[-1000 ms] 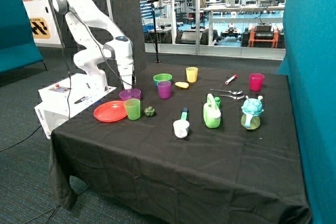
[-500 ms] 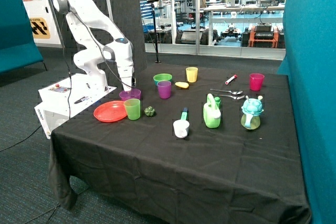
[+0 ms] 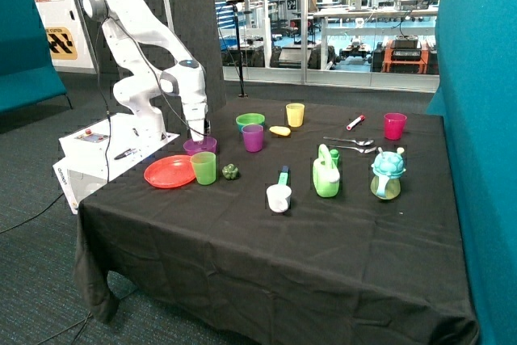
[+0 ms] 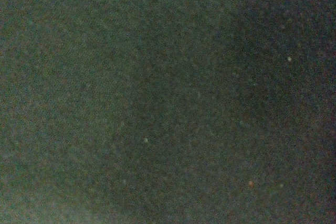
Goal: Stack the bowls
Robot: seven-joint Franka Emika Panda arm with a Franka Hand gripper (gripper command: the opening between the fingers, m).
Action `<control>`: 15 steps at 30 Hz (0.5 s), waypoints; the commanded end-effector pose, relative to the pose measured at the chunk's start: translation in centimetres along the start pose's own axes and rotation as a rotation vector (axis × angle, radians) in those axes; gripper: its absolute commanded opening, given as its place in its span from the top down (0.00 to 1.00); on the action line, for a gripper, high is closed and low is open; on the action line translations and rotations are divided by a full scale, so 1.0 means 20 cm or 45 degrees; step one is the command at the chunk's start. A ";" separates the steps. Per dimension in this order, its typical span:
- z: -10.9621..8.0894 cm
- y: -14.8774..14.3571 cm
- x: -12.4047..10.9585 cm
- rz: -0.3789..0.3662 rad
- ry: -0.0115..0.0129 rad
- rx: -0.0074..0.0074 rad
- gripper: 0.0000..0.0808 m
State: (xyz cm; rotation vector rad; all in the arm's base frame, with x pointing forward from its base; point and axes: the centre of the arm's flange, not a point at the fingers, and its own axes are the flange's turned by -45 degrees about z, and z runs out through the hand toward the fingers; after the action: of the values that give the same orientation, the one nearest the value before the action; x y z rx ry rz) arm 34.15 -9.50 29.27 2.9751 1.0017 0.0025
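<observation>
Purple bowl sits directly under the claw, between the orange-red plate and green bowl beyond. Claw opening: cannot tell. Best pinch one rim wall squarely, then lift straight.
</observation>
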 end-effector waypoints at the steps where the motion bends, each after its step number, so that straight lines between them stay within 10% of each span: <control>1: 0.01 0.00 0.01 -0.006 -0.0009 0.0036 1.00; 15: 0.02 -0.02 -0.01 -0.011 -0.0009 0.0036 1.00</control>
State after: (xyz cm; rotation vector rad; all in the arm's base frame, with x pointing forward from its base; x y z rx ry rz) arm 34.15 -9.41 29.16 2.9732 1.0070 0.0023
